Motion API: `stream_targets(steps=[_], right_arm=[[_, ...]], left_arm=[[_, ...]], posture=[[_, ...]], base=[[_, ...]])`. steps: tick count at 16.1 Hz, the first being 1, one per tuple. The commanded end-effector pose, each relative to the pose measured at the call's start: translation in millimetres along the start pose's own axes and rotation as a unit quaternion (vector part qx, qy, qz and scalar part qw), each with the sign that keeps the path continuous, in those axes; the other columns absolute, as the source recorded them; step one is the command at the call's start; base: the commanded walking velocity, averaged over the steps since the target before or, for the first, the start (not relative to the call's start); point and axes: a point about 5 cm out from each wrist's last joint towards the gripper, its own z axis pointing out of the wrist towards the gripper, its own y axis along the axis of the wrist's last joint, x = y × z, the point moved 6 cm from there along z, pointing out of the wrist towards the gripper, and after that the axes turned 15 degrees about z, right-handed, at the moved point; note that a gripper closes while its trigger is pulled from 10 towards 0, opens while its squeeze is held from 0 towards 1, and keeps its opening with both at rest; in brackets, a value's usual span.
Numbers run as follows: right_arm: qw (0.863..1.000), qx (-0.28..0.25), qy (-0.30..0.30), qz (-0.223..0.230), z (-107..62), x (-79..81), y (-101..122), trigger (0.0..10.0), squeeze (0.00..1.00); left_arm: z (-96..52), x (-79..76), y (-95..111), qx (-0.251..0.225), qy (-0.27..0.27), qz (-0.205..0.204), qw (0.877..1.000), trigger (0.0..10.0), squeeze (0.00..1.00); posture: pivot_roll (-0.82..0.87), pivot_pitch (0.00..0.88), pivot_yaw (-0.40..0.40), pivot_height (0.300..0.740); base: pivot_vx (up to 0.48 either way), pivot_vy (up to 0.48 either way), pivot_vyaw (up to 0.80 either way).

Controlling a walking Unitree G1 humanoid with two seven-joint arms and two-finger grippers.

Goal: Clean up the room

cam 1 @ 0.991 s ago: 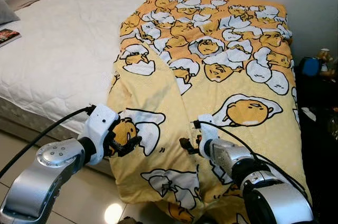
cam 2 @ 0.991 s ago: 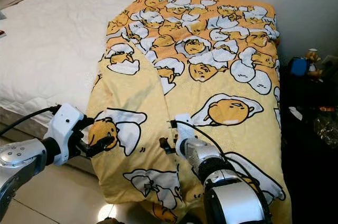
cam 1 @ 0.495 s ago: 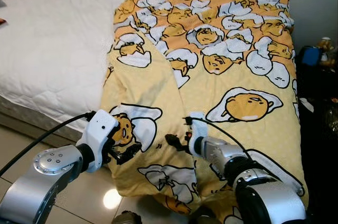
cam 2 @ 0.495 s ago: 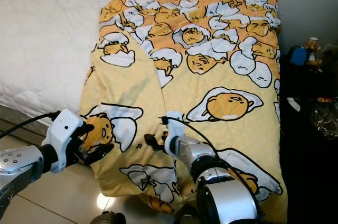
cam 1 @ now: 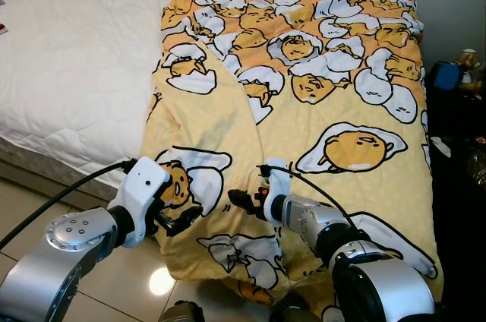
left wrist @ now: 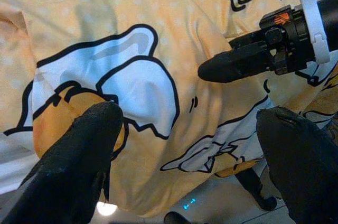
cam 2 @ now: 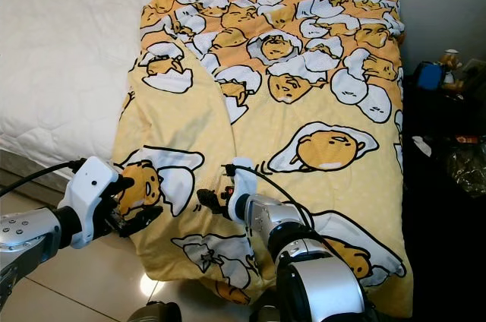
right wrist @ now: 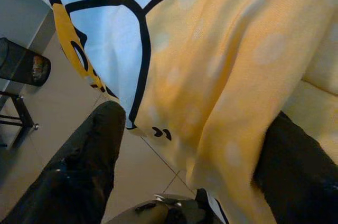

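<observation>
Two hands work at the near hem of a yellow egg-print blanket [cam 1: 304, 102]: the left hand [cam 1: 178, 216] has fingers spread above the cloth, the right hand [cam 1: 241, 200] has fingers against it. The blanket drapes over the bed's foot toward the tiled floor [cam 1: 106, 292]. Beyond, it covers the right half of the white mattress [cam 1: 68, 64].

Camera: tilts further down over the bed [cam 1: 68, 94]; the pillows at its head drop out of frame.
Right gripper [cam 1: 237, 200]: shifts leftward across the yellow egg-print blanket [cam 1: 319, 102], from beside the centre fold toward the left gripper [cam 1: 184, 214]; fingers apart, now near the egg figure at the blanket's foot edge.
Left gripper: hovers slightly lower above the blanket's hanging edge, fingers remaining spread clear of the fabric.
</observation>
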Motion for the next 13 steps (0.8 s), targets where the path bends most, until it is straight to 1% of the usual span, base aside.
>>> stream_targets(steps=[1,6,13], right_arm=[[1.000,-0.004,0.009,0.002,-0.2,2.6,2.9,0.0,0.00],[1.000,-0.003,0.015,0.000,-0.7,3.5,3.9,0.0,0.00],[1.000,0.009,0.001,-0.007,-0.9,-1.2,-0.9,0.0,0.00]], left_arm=[[-0.6,0.1,-2.0,0.005,-0.002,0.002,1.000,10.0,0.84],[0.6,-0.2,-2.0,0.005,-0.003,0.003,1.000,10.0,0.84],[1.3,-3.6,-1.9,0.006,-0.009,0.003,1.000,10.0,0.84]], posture=[[0.00,0.114,-0.015,0.740],[0.01,0.112,-0.009,0.740],[0.00,0.112,-0.007,0.740]], base=[[0.000,0.000,0.00],[0.000,0.000,0.00],[0.000,0.000,0.00]])
